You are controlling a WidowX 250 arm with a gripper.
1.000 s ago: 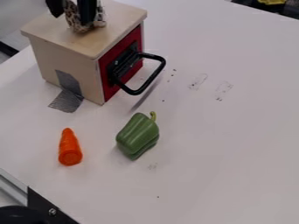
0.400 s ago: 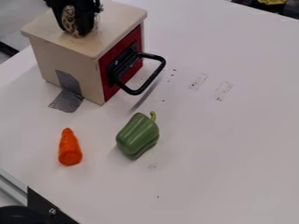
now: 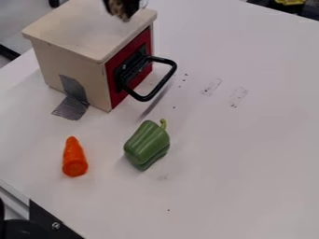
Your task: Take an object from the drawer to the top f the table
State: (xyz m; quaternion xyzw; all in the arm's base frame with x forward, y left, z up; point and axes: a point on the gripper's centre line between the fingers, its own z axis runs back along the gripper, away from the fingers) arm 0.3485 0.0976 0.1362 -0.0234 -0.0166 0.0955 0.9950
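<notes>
One black hand (image 3: 121, 7) is seen at the top edge, between eleven and twelve o'clock, over the far end of the box top. One spotted object (image 3: 126, 15) is pinched in it; whether the box top is touched by the object cannot be told. One wooden box (image 3: 68, 63) is set at eleven o'clock on the table (image 3: 237, 163). Its one red drawer (image 3: 114, 95) is pushed in, and one black handle (image 3: 146, 97) is fixed to the drawer's front. The box's near side and the table are joined by one patch of grey tape (image 3: 72, 107). Two toy vegetables are laid out on the table: one green pepper (image 3: 146, 145) at six o'clock, near the middle, and one orange carrot (image 3: 74, 158) at eight o'clock. Two smudged outlines (image 3: 211, 87) are seen at two o'clock.
</notes>
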